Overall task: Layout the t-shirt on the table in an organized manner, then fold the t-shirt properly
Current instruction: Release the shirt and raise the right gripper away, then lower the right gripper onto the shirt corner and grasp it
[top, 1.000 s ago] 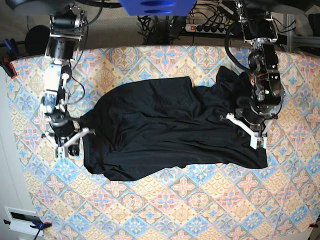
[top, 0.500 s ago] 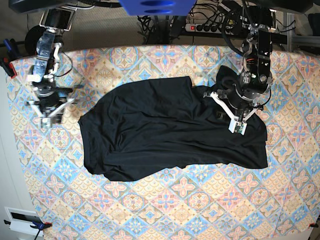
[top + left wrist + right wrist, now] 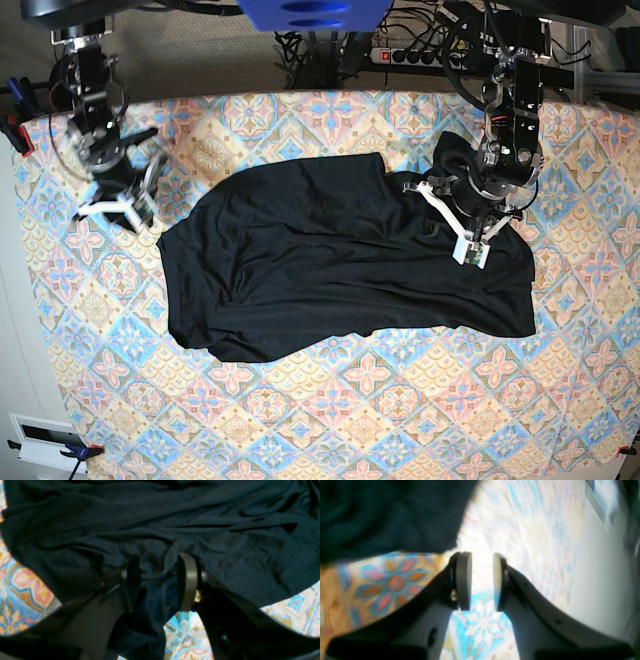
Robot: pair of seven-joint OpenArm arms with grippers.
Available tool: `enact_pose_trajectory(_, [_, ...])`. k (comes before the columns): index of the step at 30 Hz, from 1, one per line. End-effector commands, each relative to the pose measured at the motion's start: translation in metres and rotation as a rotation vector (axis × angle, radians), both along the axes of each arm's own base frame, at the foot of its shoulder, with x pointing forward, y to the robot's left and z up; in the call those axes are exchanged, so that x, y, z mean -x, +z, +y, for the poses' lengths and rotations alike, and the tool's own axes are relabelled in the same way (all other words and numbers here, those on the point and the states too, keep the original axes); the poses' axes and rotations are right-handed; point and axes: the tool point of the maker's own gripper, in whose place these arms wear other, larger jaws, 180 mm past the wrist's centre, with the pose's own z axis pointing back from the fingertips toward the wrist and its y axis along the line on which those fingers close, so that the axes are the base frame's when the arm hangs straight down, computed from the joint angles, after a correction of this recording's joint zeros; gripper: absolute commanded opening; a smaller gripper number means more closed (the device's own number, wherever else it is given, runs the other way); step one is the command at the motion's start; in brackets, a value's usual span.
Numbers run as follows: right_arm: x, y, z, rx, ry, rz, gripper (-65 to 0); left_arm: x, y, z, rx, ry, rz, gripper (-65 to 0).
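The left tool (image 3: 160,585) is held up over the black t-shirt (image 3: 340,260), its two pads parted with a fold of the fabric lying loosely beneath them. In the base view this tool (image 3: 462,225) is over the bunched upper right part of the shirt. The right tool (image 3: 480,581) hangs partly open and holds nothing, with only patterned cloth beneath it and the shirt's edge up to one side; its view is blurred. In the base view it (image 3: 118,205) is just off the shirt's left edge, near the worktop (image 3: 400,410) corner. The shirt lies spread across the middle of the worktop, wrinkled, its lower hem fairly straight and its upper right heaped. Broad bare tiled cloth lies open along the front and at both sides. Behind the far edge hang cables and a power strip (image 3: 410,55), and a blue part (image 3: 310,12) overhangs the top centre.
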Motion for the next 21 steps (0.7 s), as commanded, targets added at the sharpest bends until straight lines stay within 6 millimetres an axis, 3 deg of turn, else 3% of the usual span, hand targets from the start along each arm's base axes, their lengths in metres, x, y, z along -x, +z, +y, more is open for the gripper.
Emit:
enact_pose_trajectory(1, [0.001,0.004,-0.005,0.06,0.048,-0.026,-50.9,-0.006,0.011,0.004,-0.01,0.003,-0.045,-40.5])
enact_pose_trajectory(9, [0.028,-0.027,-0.002,0.355,0.349,-0.011,-53.2,-0.001,0.006,0.004,-0.01,0.003,-0.028,-40.3])
enact_pose_trajectory(15, [0.029,-0.026,0.011,0.374,0.433,-0.036,-53.1,0.004,0.002,0.004,-0.01,0.003,-0.015,-40.3])
enact_pose_trajectory(21, [0.043,-0.046,0.037,0.407,0.545,0.004,-53.0,0.005,0.001,0.004,-0.01,0.003,-0.013,-40.2])
